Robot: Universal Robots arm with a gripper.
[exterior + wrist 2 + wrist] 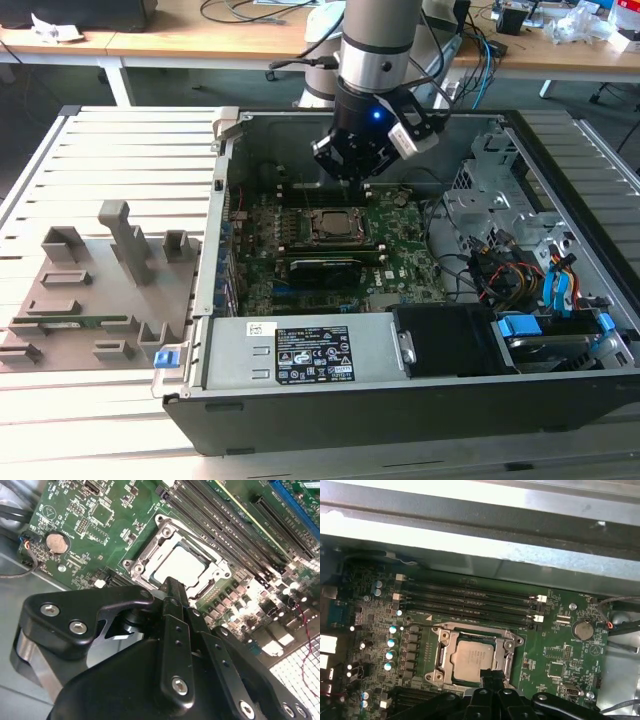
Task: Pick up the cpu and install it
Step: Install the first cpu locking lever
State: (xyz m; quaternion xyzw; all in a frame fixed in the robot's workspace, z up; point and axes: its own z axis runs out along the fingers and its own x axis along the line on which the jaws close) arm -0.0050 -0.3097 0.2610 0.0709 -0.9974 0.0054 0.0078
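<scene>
The cpu [330, 225] lies flat in the motherboard socket, silvery top up, inside the open computer case. In both wrist views the cpu [182, 567] [472, 658] sits within the open metal socket frame [442, 655]. My gripper [352, 172] hangs a little above the board, just behind the socket in the exterior view. Its black fingertips [172, 587] are pressed together, with nothing between them. In the first wrist view the gripper tip [490, 678] overlaps the cpu's near edge, hiding that corner.
The case walls [222, 200] surround the board. Memory slots [470, 602] run beside the socket, and a coin battery [582, 629] lies nearby. Cables and drives [540, 290] crowd the exterior view's right. A grey fixture block [100, 290] lies outside the case on the left.
</scene>
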